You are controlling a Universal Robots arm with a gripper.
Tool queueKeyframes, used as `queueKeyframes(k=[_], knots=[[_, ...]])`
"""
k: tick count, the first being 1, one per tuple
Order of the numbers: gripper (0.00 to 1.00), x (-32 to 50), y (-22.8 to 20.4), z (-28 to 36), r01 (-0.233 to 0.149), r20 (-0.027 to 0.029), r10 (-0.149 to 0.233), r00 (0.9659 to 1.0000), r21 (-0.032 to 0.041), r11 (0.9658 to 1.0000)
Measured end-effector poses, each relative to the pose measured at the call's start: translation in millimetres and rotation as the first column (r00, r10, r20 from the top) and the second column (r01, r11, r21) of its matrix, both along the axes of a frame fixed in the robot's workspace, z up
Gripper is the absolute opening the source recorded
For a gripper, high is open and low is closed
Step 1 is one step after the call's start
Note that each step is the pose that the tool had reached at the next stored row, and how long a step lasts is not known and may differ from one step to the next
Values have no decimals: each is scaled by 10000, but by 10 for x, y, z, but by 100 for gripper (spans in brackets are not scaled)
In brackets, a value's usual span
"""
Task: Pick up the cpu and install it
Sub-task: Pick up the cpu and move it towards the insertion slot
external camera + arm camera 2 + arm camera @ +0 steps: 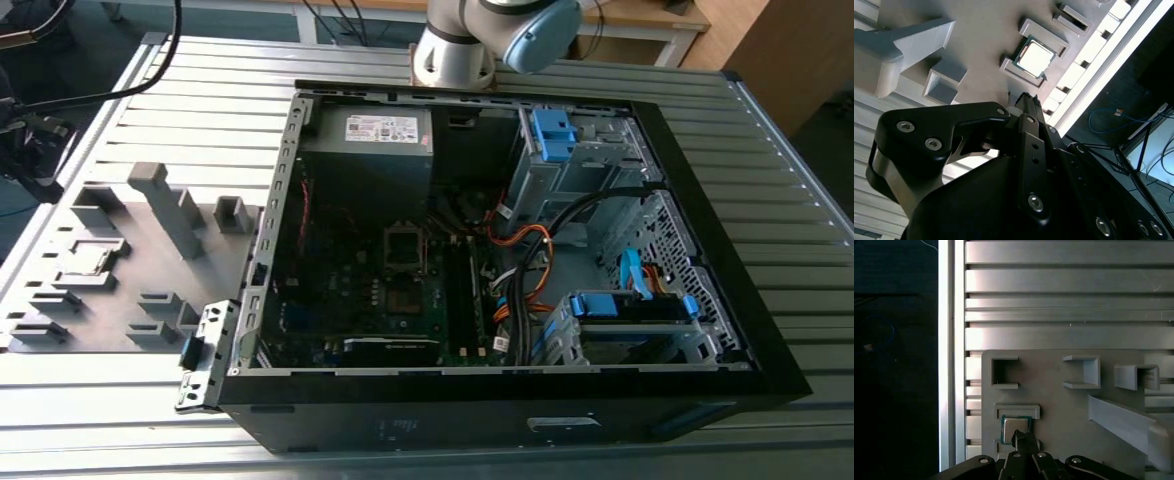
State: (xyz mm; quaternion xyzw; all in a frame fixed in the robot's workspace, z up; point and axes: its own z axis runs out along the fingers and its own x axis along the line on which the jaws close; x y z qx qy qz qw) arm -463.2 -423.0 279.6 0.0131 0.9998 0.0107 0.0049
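The cpu (pixel 1015 426) is a small square chip with a pale silver top. It lies flat in a square nest on the grey fixture plate (pixel 1054 405), and the second wrist view also shows the cpu (pixel 1035 56). My gripper (pixel 1022 436) hangs above the plate with its black tips together beside the chip's edge, holding nothing. In the second wrist view the gripper (pixel 1030 98) points at the plate just short of the chip. The dark metal-framed socket (pixel 404 247) sits on the board inside the open computer case (pixel 694 330).
The fixture plate (pixel 134 290) lies at the exterior view's left of the case and carries several raised holders and a tall ramp-shaped block (pixel 167 205). A power-supply box (pixel 367 135), cables (pixel 527 270) and blue drive bays (pixel 627 305) fill the case. The ribbed metal table (pixel 814 300) drops off at a dark edge beside the plate.
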Motion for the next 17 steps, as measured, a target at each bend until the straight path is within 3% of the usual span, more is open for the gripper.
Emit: queueKeyframes(k=[17], knots=[[11,-99,0,-160,0,0,0,10000,0,10000]])
